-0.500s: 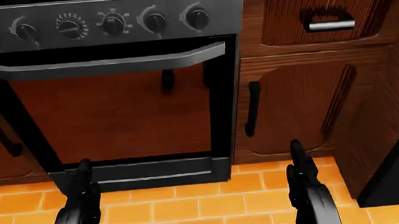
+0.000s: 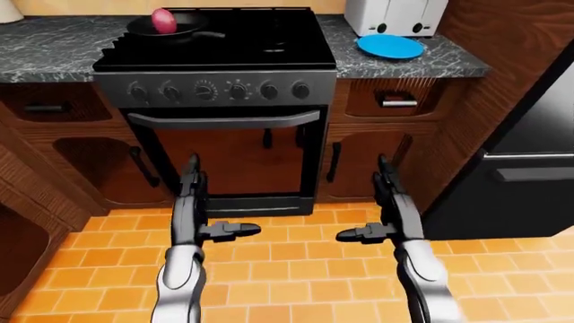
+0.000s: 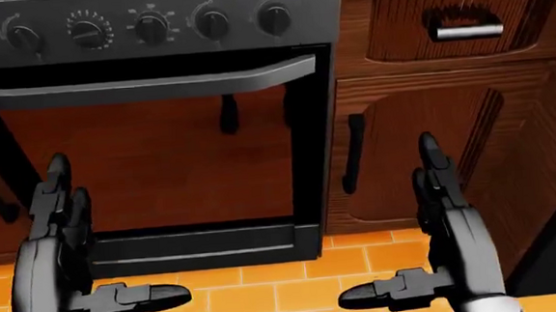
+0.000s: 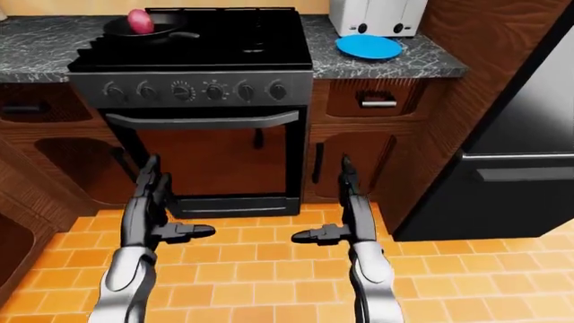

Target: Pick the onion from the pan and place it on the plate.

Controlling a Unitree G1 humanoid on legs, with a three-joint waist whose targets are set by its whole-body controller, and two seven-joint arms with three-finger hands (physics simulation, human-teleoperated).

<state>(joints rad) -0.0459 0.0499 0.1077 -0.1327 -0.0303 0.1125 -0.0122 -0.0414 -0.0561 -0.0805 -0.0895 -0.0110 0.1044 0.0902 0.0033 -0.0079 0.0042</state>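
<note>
The pink-red onion (image 2: pixel 163 20) lies in a black pan (image 2: pixel 184 29) at the top left of the black stove (image 2: pixel 224 50) in the left-eye view. A blue plate (image 2: pixel 389 46) rests on the grey counter to the stove's right, in front of a white toaster. Both hands hang low before the oven door, far below the pan and plate. My left hand (image 2: pixel 215 202) is open, fingers pointing up and thumb sticking out sideways. My right hand (image 2: pixel 366 202) mirrors it, open and holding nothing. The head view shows the oven door (image 3: pixel 163 163) and both hands.
A white toaster (image 2: pixel 395 15) stands on the counter (image 2: pixel 422 64) above the plate. Wooden cabinets and drawers flank the stove. A dark fridge (image 2: pixel 529 161) fills the right side. Orange floor tiles (image 2: pixel 287 269) lie below. The oven handle (image 3: pixel 148 84) juts out above the hands.
Both hands have risen in the head view, and their thumbs now show. The stove knobs sit slightly higher in the picture, so the camera has shifted a little.
</note>
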